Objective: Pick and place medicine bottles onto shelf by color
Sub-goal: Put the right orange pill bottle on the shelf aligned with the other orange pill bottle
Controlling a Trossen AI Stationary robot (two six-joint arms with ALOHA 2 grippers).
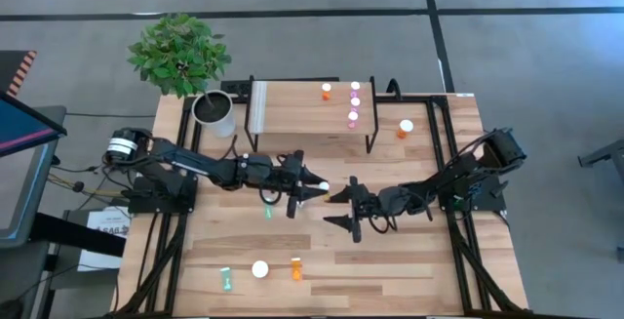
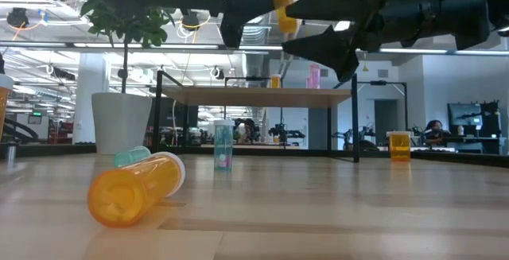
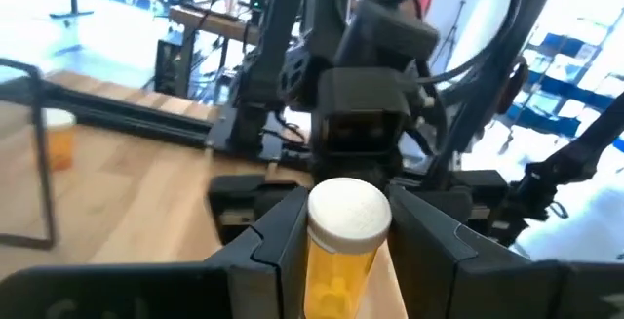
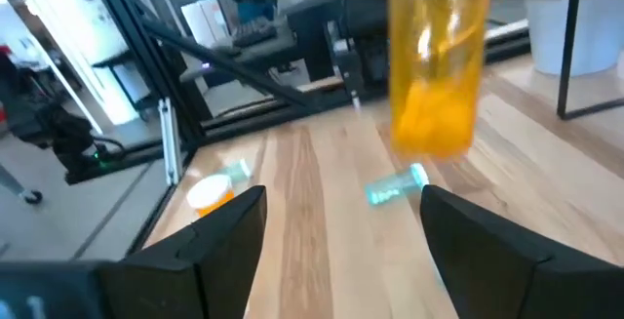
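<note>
An orange medicine bottle [image 3: 339, 260] with a white cap hangs upright above the table's middle, with my left gripper [image 1: 314, 190] shut on it. Just to its right my right gripper [image 1: 341, 209] stands open, its fingers [image 4: 219, 226] apart and lower than the bottle [image 4: 439, 65], touching nothing. The shelf [image 1: 302, 114] stands at the far side and bears one orange bottle [image 1: 327, 91] and three pink ones [image 1: 355, 102] on their bases. A teal bottle [image 2: 223, 145] sits on the table below my left arm. My left gripper pinches the orange bottle's side walls [image 3: 336, 270] just below the white cap [image 3: 349, 212] between its two fingers. The fingers lie level and point toward the table's right. The bottle is upright with its cap up, lifted clear of the table [image 2: 282, 9].
An orange bottle [image 1: 405, 127] stands right of the shelf. Near the front edge lie an orange bottle [image 2: 131, 190] and a teal one [image 1: 226, 278], with a white cap [image 1: 259, 269] between them. A potted plant [image 1: 213, 112] stands left of the shelf.
</note>
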